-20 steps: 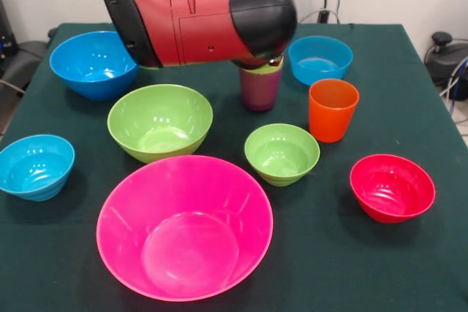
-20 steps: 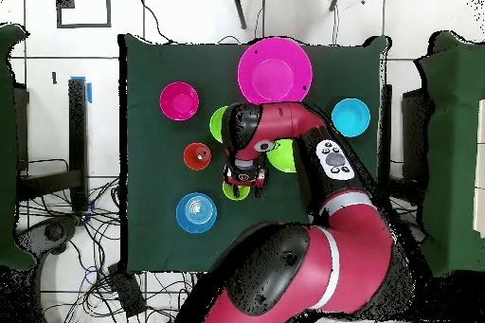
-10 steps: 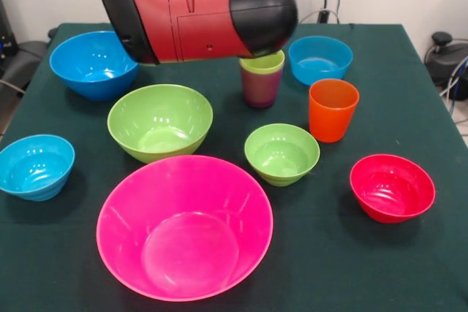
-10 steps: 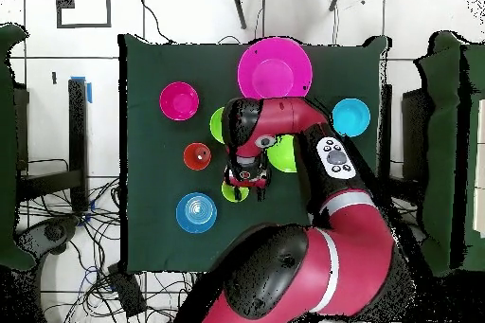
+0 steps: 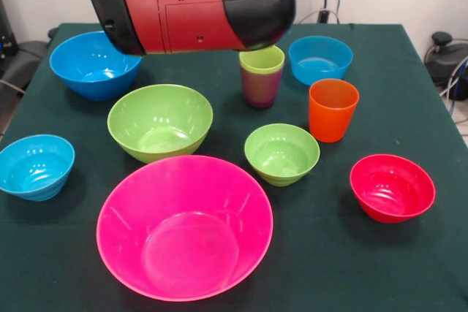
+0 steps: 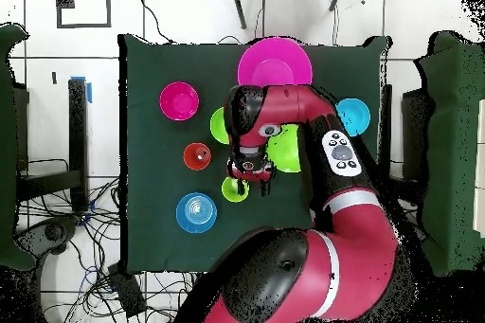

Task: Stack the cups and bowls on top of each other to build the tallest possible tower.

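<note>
A lime green cup (image 5: 262, 59) sits nested in the purple cup (image 5: 260, 90) at the back middle of the table; this pair is the only tower. To their right the orange cup (image 5: 333, 109) stands alone. The huge pink bowl (image 5: 184, 226) is at the front, with the large green bowl (image 5: 160, 122) and small green bowl (image 5: 281, 153) behind it. The red bowl (image 5: 392, 188) is at the right. My gripper (image 6: 251, 169) hangs above and beside the lime cup (image 6: 232, 188) in the overhead view; the arm (image 5: 190, 5) hides it in the front view.
A large blue bowl (image 5: 93, 63) stands at the back left, a small light-blue bowl (image 5: 35, 166) at the left edge, and another light-blue bowl (image 5: 319, 58) at the back right. All bowls stand apart on the dark green cloth (image 5: 409, 268).
The arm has risen and drawn away from the nested cups, so the lime cup's rim now shows fully. The cups and bowls have not moved.
</note>
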Robot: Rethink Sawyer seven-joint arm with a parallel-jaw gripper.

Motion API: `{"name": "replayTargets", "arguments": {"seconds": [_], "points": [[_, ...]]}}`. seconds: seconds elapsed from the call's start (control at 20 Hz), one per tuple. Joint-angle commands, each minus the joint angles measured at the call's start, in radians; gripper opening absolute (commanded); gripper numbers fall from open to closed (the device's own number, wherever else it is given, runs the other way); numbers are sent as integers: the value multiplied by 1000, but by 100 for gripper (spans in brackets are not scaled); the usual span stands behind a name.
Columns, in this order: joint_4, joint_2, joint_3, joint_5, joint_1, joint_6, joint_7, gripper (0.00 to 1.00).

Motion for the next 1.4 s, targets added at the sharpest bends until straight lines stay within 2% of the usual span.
{"name": "replayTargets", "arguments": {"seconds": [0.05, 0.15, 0.25, 0.5, 1.15, 1.4], "points": [[-100, -1, 81, -88, 26, 43, -309, 100], [-113, 3, 87, -105, 25, 19, -330, 100], [-118, 4, 97, -128, 20, -46, -355, 100], [-65, -15, 118, -157, -7, -218, -365, 100], [-32, -27, 101, -214, -21, -394, -381, 100], [-39, -19, 98, -225, -25, -424, -398, 100]]}}
